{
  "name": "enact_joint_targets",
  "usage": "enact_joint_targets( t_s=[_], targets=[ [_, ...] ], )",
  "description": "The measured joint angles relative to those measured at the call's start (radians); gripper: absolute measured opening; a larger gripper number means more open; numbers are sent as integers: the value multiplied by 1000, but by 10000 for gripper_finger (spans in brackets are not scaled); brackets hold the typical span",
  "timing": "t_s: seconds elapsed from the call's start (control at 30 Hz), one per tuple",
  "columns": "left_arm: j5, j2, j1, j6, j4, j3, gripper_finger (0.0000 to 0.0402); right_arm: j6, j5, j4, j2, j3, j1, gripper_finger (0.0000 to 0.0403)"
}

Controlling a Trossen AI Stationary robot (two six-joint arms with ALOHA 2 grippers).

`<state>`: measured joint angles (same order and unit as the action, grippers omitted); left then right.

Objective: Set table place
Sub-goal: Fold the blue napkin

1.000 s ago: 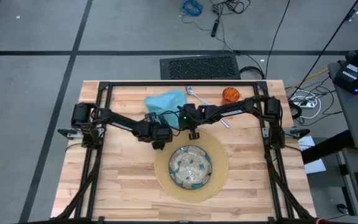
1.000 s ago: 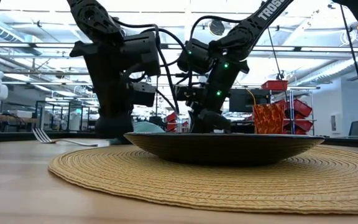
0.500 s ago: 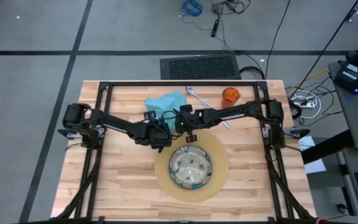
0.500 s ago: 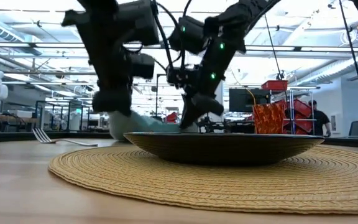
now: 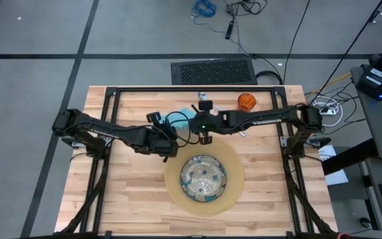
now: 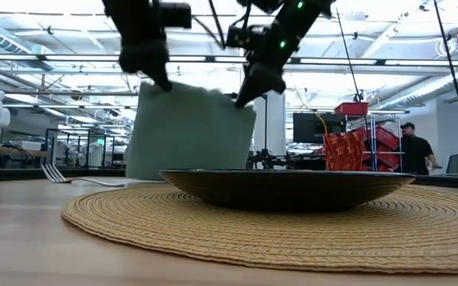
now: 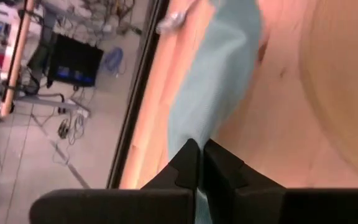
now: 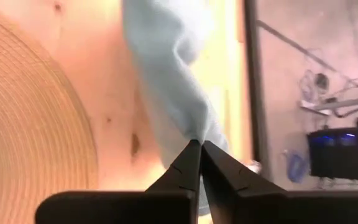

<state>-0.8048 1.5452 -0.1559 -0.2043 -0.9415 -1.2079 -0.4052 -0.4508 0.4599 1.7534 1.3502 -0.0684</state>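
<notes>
Napkin (image 6: 189, 131): teal cloth, hanging flat.

I see a teal napkin (image 6: 189, 131), pale and plain, with no print on it; it hangs from the tips of my two black grippers, left gripper (image 6: 164, 81) and right gripper (image 6: 241, 97). Below the fingers lies the round tan mat (image 5: 204, 176), woven in fine concentric rings. On it sits the plate (image 5: 203, 177), clear glass with a mottled grey-green and cream pattern, dark in the low view. The table (image 5: 131, 192) is light blond wood in planks, framed by black rails. Beyond the fingers stands an orange cup (image 5: 246, 101) with a faceted surface. A silver fork (image 6: 62, 176) gleams off to the left gripper's side.
</notes>
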Motion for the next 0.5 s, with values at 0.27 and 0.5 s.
enact_joint_targets(
  t_s=[0.27, 0.5],
  targets=[
    [-81, 2, -91, 0, -97, -124, 0, 3, -123, 19, -59, 0, 68, 0],
    [-116, 2, -134, 4, -124, -183, 0, 12, -216, 23, -67, 0, 105, 0]
  ],
)
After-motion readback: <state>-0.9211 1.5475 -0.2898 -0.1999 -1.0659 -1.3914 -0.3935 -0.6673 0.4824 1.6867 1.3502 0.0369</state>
